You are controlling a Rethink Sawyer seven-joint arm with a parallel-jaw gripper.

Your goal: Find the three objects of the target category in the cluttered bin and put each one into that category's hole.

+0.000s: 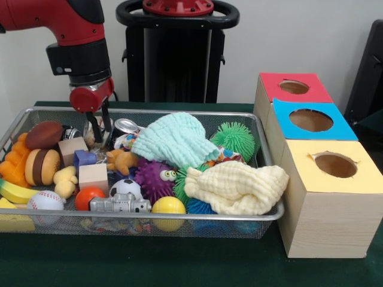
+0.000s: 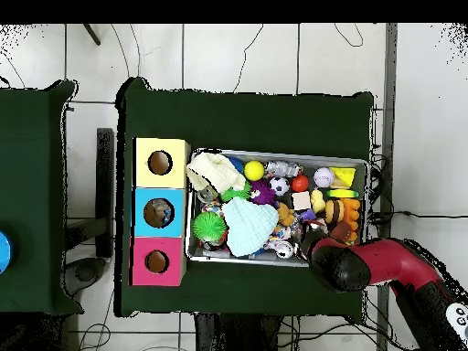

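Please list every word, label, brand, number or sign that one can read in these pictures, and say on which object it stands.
No text can be read in either view.
The metal can in the bin may carry print, but it is too blurred to tell.
The red, blue and yellow box tops are plain paper without writing.
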